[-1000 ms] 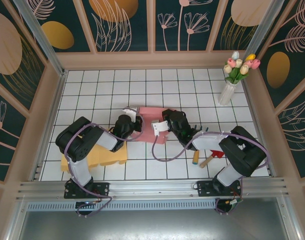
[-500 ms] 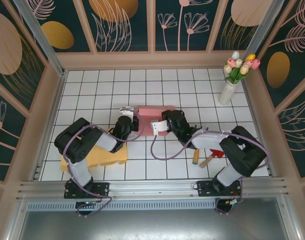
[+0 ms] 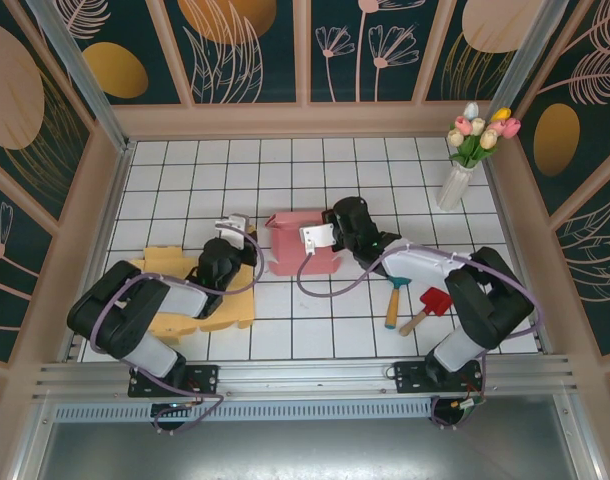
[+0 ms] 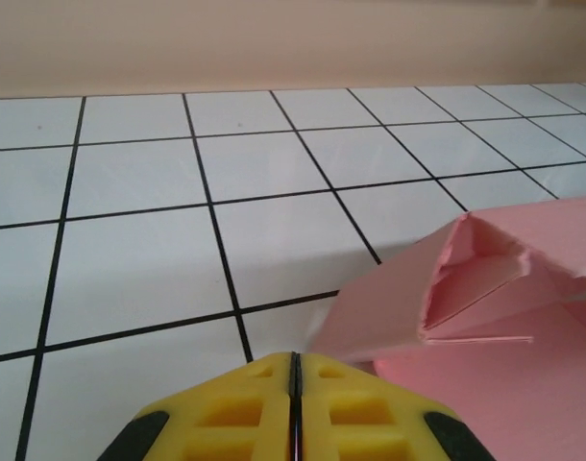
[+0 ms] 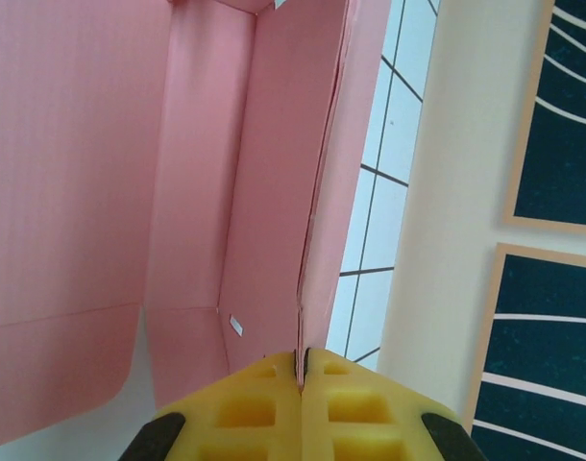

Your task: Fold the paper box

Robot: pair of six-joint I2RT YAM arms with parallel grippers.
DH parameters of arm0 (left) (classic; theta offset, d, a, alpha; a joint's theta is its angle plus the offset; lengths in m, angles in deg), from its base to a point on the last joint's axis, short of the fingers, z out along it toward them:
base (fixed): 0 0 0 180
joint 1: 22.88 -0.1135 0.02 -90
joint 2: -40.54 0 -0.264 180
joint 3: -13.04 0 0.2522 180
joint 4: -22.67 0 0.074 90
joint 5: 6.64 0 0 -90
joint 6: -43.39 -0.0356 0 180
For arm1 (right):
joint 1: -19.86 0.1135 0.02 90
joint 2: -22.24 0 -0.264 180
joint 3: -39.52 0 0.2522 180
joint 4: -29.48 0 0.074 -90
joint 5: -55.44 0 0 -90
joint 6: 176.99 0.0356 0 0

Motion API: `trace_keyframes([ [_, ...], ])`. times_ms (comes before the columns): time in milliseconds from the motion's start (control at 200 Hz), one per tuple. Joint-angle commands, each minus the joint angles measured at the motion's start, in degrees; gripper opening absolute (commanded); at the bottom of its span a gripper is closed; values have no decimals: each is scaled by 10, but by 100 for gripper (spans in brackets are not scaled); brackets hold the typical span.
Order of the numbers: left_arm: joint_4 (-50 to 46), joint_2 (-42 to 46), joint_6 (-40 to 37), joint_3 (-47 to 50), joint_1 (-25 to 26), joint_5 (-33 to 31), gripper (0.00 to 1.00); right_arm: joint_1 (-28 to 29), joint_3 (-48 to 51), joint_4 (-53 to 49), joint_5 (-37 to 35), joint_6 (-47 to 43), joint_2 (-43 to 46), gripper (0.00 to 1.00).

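Pinching pink paper box [image 5: 207,192] wall w/ R pincer [image 5: 301,359]; L pincer [image 4: 295,362] closed, empty, near box.

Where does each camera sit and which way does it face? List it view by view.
Top external: above and behind the arms, looking down at the tiled table; both arms and the pink box show.
Left wrist: low over the tiles, facing the pink box's folded corner; the shut left gripper shows.
Right wrist: looking into the pink box; the right gripper pinches its wall.
Shared: all three see the pink box.
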Motion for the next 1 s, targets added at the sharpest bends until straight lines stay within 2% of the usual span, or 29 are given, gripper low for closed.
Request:
trace_keyframes([
  [0, 50, -41, 2, -20, -4, 63, 11, -8, -23, -46, 33, 4, -22, 0],
  [85, 79, -69, -6, -28, -7, 81, 12, -11, -32, -50, 39, -1, -31, 0],
  [470, 40, -159, -16, -116, -26, 141, 14, -20, -20, 29, 13, -70, -67, 0],
  [796, -4, -169, -24, -162, -26, 164, 14, -23, -8, 77, -3, -103, -93, 0],
  [996, -26, -187, -9, -197, -26, 214, 14, -21, 19, 124, -14, -120, -104, 0],
])
